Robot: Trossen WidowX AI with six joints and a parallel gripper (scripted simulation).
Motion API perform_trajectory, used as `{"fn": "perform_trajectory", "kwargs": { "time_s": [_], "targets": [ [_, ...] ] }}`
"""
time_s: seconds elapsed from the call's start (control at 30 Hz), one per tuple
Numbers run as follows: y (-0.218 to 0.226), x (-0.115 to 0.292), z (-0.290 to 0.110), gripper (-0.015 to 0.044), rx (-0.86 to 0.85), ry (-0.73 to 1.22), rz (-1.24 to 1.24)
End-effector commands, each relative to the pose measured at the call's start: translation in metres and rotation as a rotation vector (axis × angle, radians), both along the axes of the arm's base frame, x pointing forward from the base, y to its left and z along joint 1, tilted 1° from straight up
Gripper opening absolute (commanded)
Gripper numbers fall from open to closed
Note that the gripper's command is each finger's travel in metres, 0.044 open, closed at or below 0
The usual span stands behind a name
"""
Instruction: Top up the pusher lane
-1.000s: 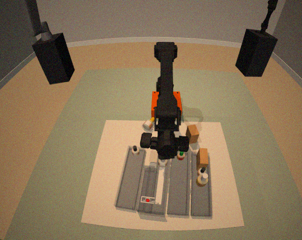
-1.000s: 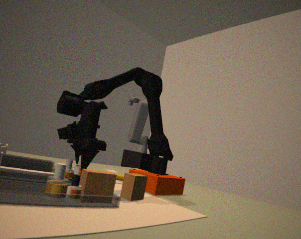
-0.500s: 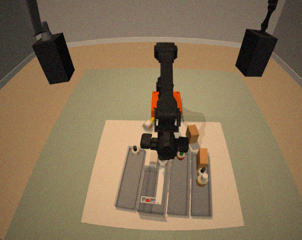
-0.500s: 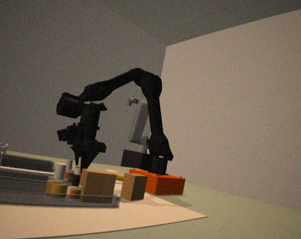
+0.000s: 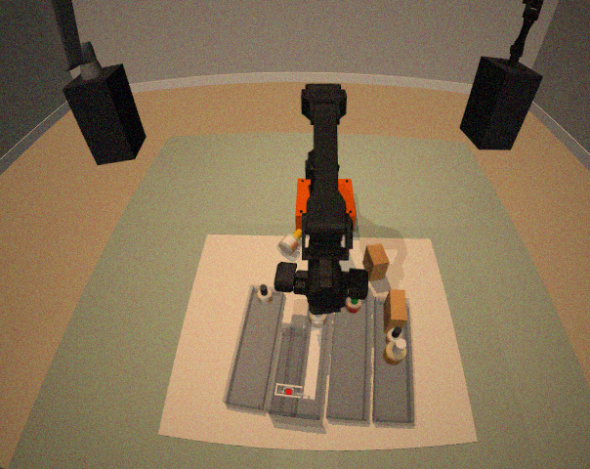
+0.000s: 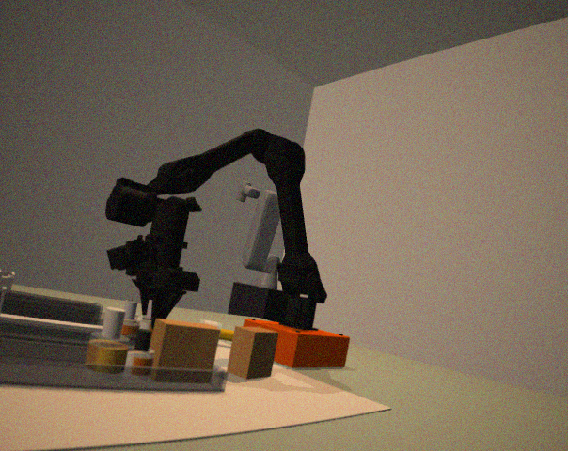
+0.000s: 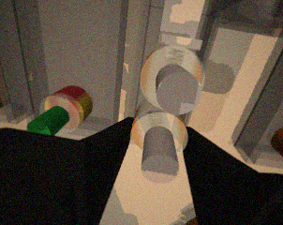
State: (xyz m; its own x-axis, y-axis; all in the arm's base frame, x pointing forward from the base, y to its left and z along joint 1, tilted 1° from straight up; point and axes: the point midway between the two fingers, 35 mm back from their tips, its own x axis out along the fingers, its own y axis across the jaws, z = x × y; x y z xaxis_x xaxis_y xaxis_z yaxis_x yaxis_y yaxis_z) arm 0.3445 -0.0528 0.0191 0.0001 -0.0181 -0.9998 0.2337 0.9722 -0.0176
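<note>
The gripper pinches a grey-capped jar between its two dark fingers, pointing down at the front end of the sprung lane. In the wrist view, a second jar of the same look (grey cap, pale body with an orange tinge) stands just beyond the held one, the two close enough to overlap in the picture; whether they touch cannot be told.

From above, the arm reaches out from its orange base over the white mat and hides most of the held jar. At the lane's far end sits a white frame with a red mark.

A green-capped jar stands at the front of the neighbouring lane. The rightmost lane holds a brown box and two jars, a second box stands on the mat, and another jar lies tipped near the base.
</note>
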Motion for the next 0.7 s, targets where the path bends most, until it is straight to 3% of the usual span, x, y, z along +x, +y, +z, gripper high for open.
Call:
{"fn": "perform_trajectory", "kwargs": {
  "time_s": [0.0, 0.67],
  "targets": [
    [-0.0021, 0.0067, -0.0004, 0.0000, -0.007, -0.027, 0.005],
    [-0.0020, 0.0058, -0.0068, 0.0000, -0.007, -0.027, 0.005]
  ]
}}
